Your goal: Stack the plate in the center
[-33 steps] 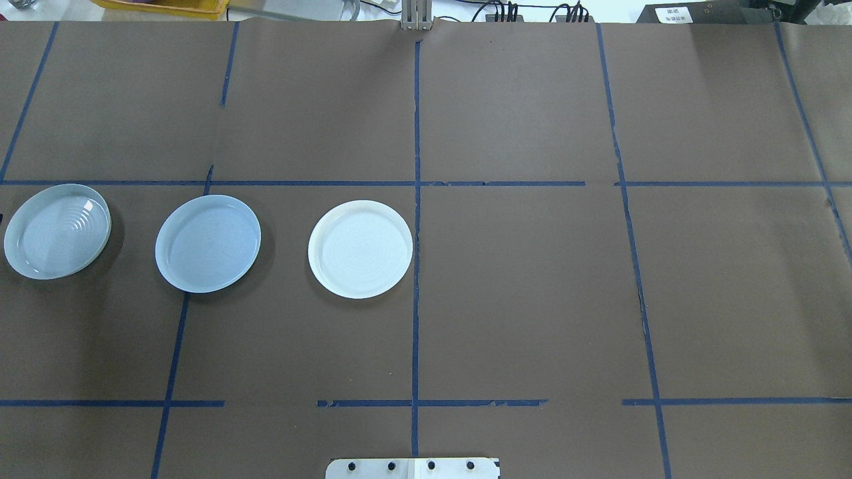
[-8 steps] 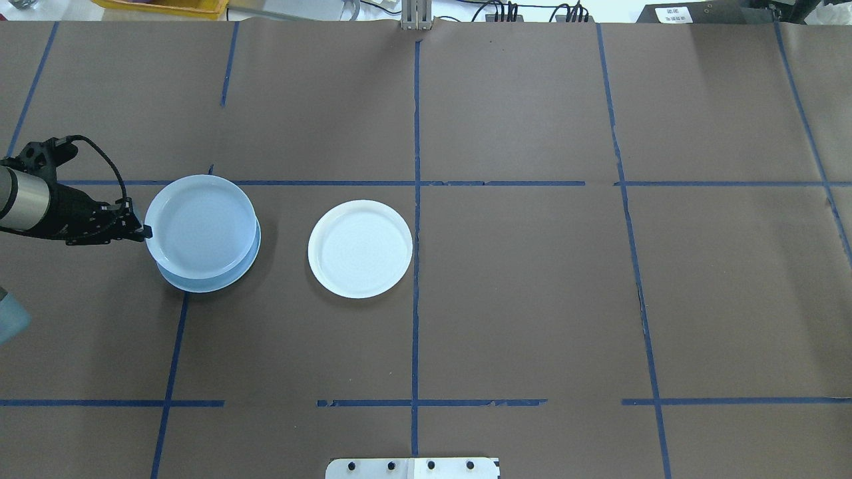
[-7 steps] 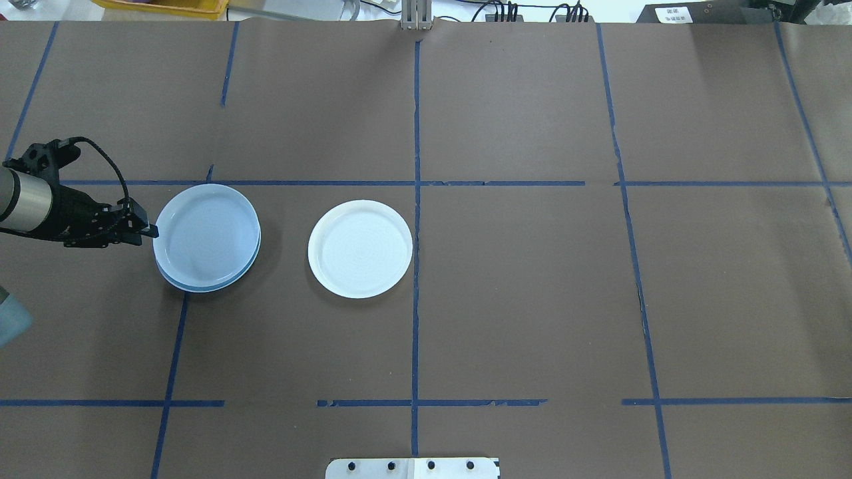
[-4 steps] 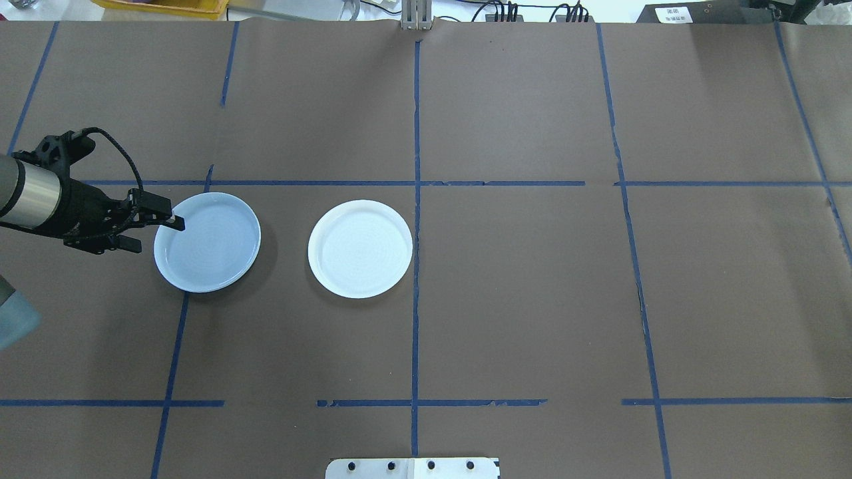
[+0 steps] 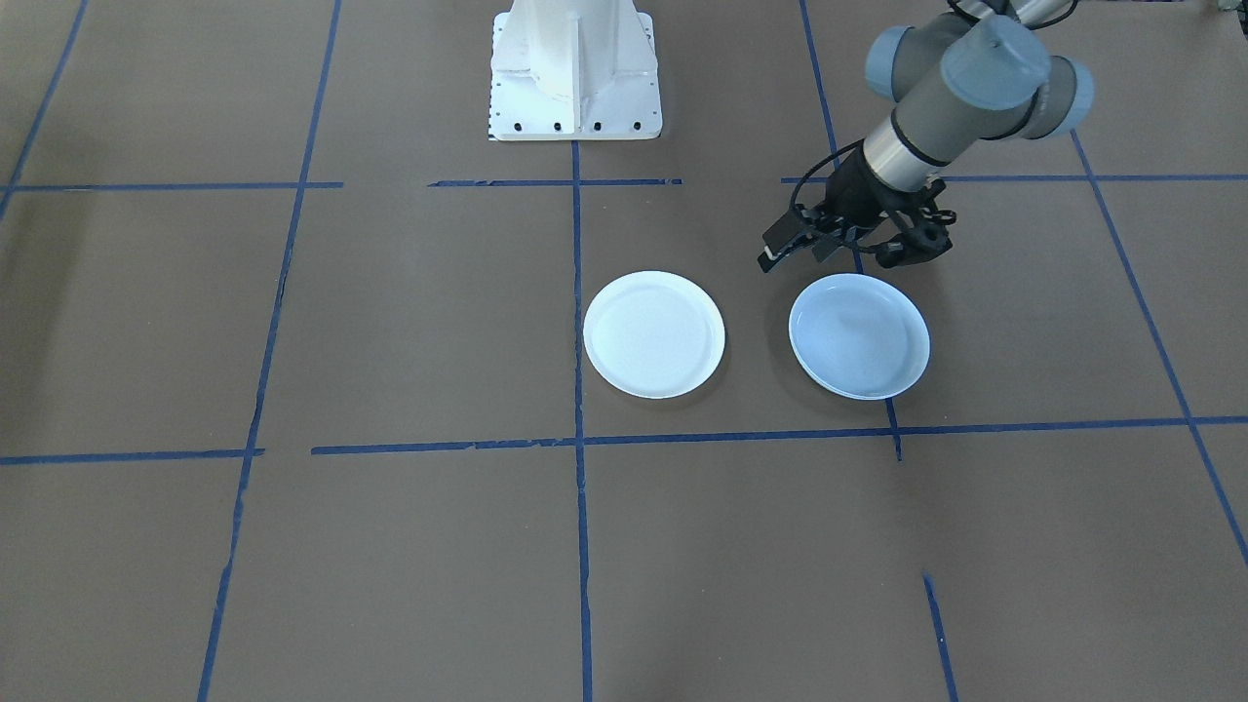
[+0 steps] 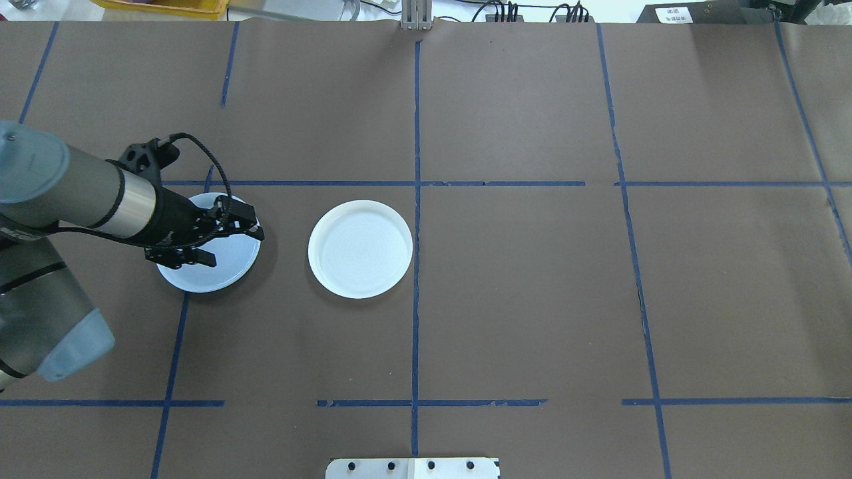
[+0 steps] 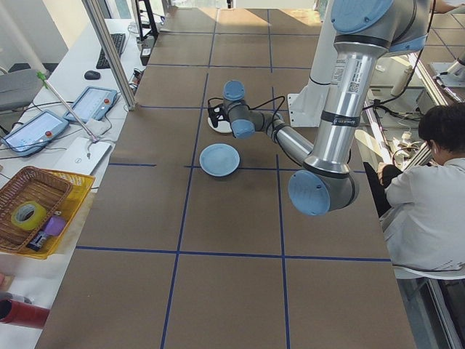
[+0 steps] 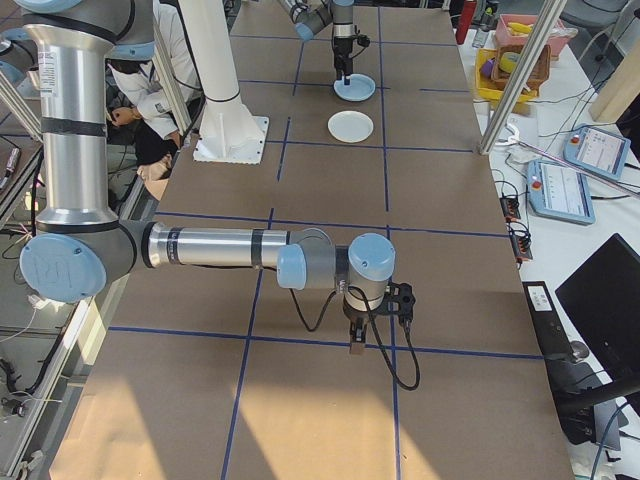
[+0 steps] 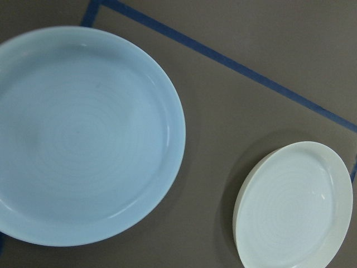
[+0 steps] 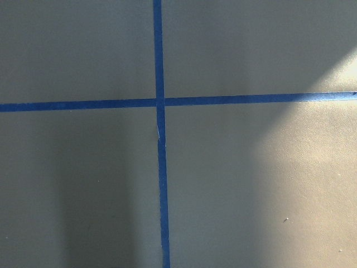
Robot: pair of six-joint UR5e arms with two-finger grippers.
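Observation:
A pale-blue plate with faint concentric rings (image 6: 229, 266) (image 5: 858, 336) (image 9: 83, 139) lies left of the table's middle. It sits on top of the center plate, which is hidden beneath it. My left gripper (image 6: 231, 247) (image 5: 798, 253) hovers above this stack, open and empty. A matte white plate (image 6: 360, 249) (image 5: 654, 334) (image 9: 293, 206) rests alone a short way to the right. My right gripper (image 8: 357, 340) hangs high over bare table far off to the right; I cannot tell whether it is open or shut.
Blue tape lines (image 6: 416, 266) divide the brown table cover. The white robot base (image 5: 575, 68) stands at the near edge. A yellow basket (image 7: 43, 211) and tablets sit past the table's far edge, and a person (image 7: 436, 182) sits beside the robot.
The left gripper lowered the ringed plate onto the glossy pale-blue plate, let go, and has since risen and moved right over the stack.

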